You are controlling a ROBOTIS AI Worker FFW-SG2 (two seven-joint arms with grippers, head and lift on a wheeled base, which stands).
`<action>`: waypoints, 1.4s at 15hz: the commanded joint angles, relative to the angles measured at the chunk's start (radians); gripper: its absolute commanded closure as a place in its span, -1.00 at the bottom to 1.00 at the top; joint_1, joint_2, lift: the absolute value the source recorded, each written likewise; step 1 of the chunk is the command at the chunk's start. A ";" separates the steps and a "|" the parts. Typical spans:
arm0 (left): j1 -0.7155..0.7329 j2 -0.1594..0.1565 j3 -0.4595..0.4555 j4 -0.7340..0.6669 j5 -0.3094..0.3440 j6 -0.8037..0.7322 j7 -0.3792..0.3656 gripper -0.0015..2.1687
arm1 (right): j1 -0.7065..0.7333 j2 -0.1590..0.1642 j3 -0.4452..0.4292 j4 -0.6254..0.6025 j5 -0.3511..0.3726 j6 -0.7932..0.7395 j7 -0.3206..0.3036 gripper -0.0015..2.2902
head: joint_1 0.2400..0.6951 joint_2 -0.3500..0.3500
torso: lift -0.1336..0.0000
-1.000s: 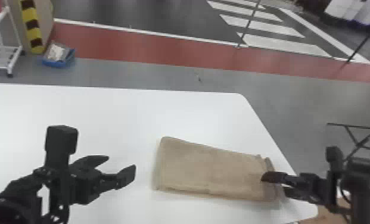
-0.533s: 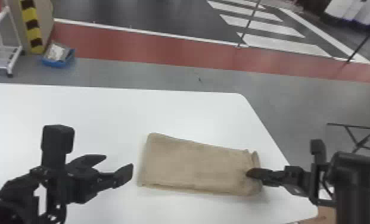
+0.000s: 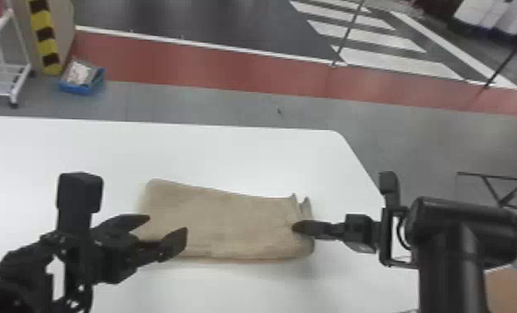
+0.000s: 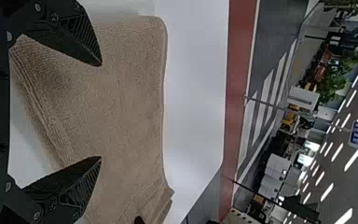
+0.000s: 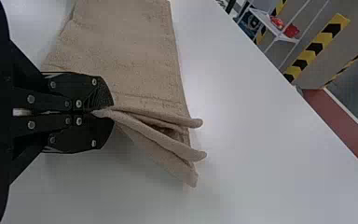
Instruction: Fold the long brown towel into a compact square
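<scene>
Across the white tabletop (image 3: 236, 154), the brown towel (image 3: 228, 224) lies in a flattened, layered oblong just below the head view's centre, towards six to seven o'clock. At the towel's three o'clock end my right tool (image 3: 298, 227) is closed tight on its gathered edge, the loose layered corners splaying out at two o'clock, while at its eight o'clock end my left tool (image 3: 166, 224) hangs wide apart with nothing between its tips, whether touching the cloth I cannot tell.
</scene>
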 commanded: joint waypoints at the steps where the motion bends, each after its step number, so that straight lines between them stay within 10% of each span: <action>1: -0.013 -0.007 -0.002 0.008 -0.008 -0.004 0.009 -0.82 | 0.007 0.014 0.027 -0.017 0.009 0.002 0.000 0.41 | 1.00 -1.00 | -0.86; 4: -0.022 -0.007 0.031 0.010 -0.009 -0.016 0.015 -0.82 | 0.036 0.012 0.001 -0.063 0.020 0.002 0.015 -1.00 | 1.00 -1.00 | -0.86; 11: -0.025 -0.007 0.032 0.014 -0.008 -0.016 0.009 -0.82 | 0.051 -0.046 -0.123 -0.148 0.050 0.002 0.110 -0.94 | 1.00 -1.00 | -0.86; 21: -0.016 -0.007 0.035 0.011 -0.008 -0.010 0.004 -0.82 | -0.058 0.014 0.041 -0.060 0.103 0.002 0.032 -0.87 | 1.00 -1.00 | -0.86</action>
